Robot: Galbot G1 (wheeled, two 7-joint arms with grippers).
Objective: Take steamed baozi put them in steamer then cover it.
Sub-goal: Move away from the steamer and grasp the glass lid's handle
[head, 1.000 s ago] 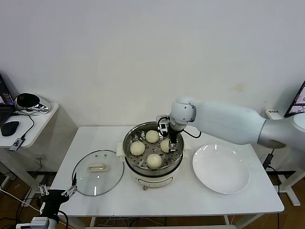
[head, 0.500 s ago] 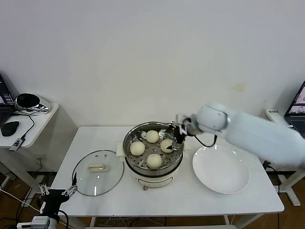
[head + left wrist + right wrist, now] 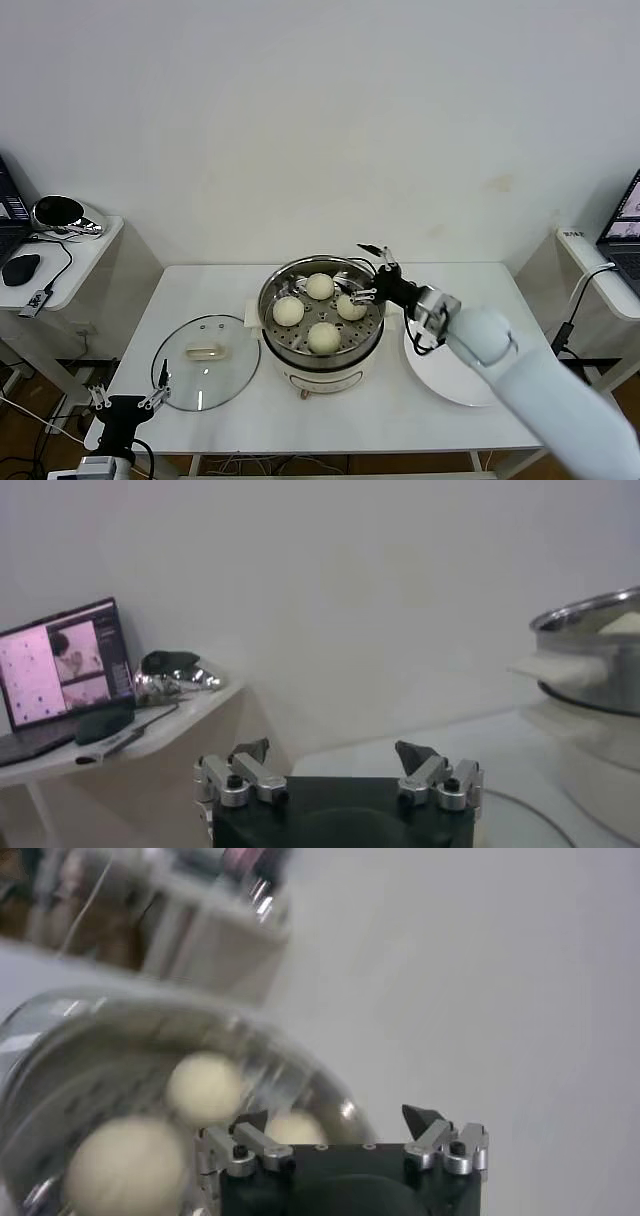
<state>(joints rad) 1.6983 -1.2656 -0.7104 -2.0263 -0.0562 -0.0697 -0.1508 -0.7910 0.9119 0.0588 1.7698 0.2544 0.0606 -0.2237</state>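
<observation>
A white table [image 3: 230, 400] carries the steamer [image 3: 321, 345], the cover [image 3: 205, 348] and a white plate [image 3: 440, 378]

My head camera looked down on the whole table [image 3: 480, 420] from above. My left wrist camera sat low beside it, facing the steamer [image 3: 590, 660] at three o'clock. My right wrist camera hovered close over that same steamer [image 3: 60, 1038].

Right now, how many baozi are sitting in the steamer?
4, all on the tray of the steamer: back baozi, left baozi, front baozi, right baozi nearest the open right claw. None appears hidden.
</observation>
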